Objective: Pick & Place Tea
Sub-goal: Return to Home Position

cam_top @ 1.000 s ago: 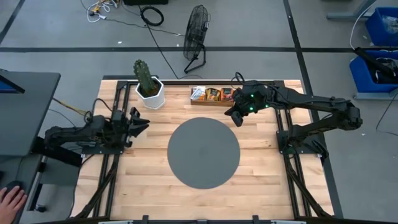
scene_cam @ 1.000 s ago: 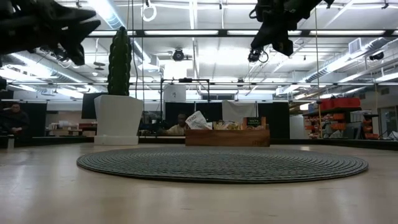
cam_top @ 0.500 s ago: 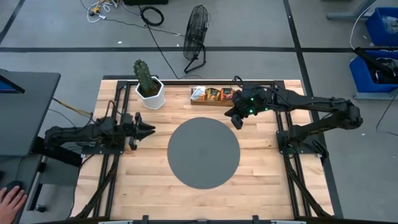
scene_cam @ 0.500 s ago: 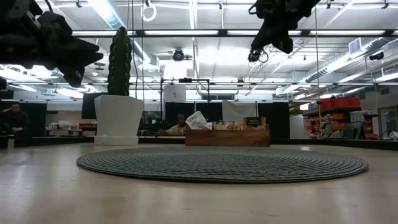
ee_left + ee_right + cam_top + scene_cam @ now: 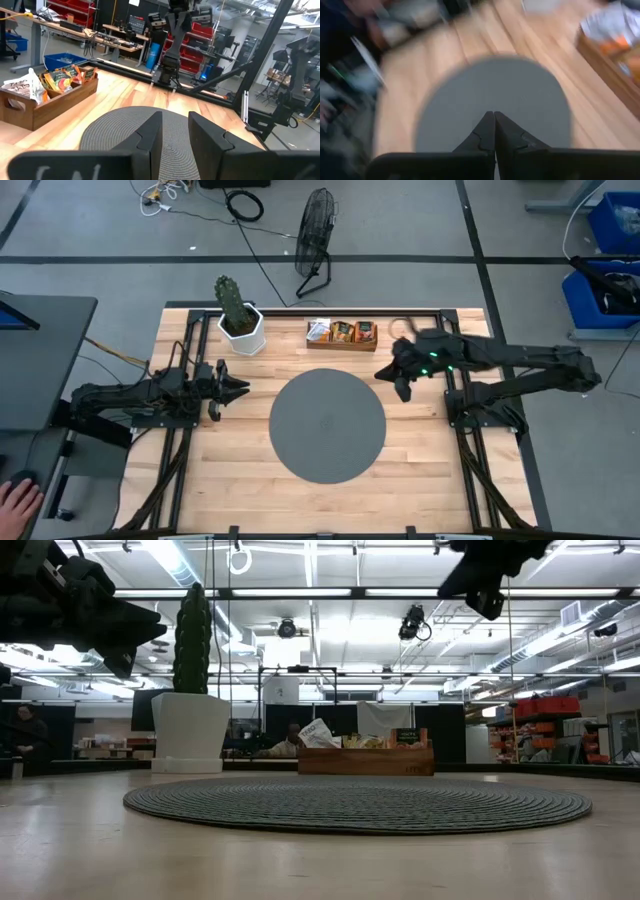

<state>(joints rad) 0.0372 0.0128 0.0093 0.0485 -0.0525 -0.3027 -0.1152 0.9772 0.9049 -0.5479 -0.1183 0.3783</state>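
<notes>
Right tool (image 5: 396, 381) hangs closed just outside the round mat (image 5: 327, 425).

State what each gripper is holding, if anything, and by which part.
Nothing is held. The left gripper is open and empty; the right gripper is shut on nothing.

- My left arm lies folded on my left side, forearm reaching inward, wrist about level.
- My left gripper (image 5: 238, 385) hangs in the air, its two fingers (image 5: 150, 132) parted with a clear gap between them.
- My right arm stretches long from my right side, reaching inward.
- My right gripper (image 5: 393, 377) hangs high, its fingers (image 5: 485, 131) pressed together, tips touching.
</notes>
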